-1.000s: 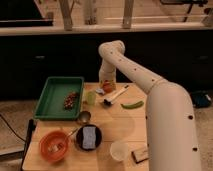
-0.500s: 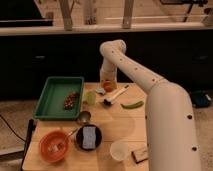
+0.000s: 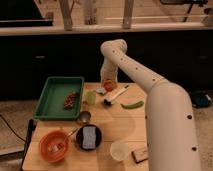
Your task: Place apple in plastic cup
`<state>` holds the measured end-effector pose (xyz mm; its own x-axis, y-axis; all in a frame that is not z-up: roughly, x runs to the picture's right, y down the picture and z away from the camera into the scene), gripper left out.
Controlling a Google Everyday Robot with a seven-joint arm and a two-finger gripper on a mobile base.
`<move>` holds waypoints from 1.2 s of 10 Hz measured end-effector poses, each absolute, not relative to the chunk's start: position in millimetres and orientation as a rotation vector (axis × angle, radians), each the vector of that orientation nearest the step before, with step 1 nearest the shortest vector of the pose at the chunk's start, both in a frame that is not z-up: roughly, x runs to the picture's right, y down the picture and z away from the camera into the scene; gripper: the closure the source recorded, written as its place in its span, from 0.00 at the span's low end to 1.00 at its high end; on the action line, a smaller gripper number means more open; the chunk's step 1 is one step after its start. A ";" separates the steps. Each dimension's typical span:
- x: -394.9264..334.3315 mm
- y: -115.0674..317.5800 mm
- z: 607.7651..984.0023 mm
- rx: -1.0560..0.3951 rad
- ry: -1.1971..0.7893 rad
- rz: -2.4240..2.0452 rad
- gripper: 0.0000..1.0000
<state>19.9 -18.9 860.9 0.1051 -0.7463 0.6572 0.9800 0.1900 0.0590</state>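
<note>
Just right of the plastic cup and a little beyond it, the tool is found near the far edge of the surface, pointed downward at the end of the white arm. The tool is seen clamped on the apple, which is kept outside the cup and apart from it. Whether the apple is lifted clear of the surface cannot be told. The cup is stood upright. The arm is brought up from the lower right, bent over high beyond the cup, and dropped straight down to the tool.

Right of the cup, just past the tool, a long white object is laid slantwise, and farther right of the cup a long green vegetable is laid. Just left of the cup a green tray is set, with a small brown heap inside it. Nearer the camera than the cup, a small metal cup is stood, and nearer again a dark dish is placed with a blue-grey block on it. Left of the cup and nearest the camera, an orange bowl is seen. Right of the cup and equally near the camera, a whitish clear cup is stood with a small brown block beside it.
</note>
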 end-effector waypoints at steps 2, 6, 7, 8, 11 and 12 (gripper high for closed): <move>20.7 -20.6 861.0 -0.445 -0.640 -1.345 0.97; 13.8 -19.7 856.7 -0.442 -0.647 -1.377 0.97; 1.3 -19.5 853.8 -0.431 -0.654 -1.397 0.97; -8.5 -18.4 850.9 -0.419 -0.664 -1.413 0.97; -28.7 -15.5 840.9 -0.388 -0.688 -1.452 0.97; -35.5 -13.7 838.6 -0.383 -0.694 -1.466 0.97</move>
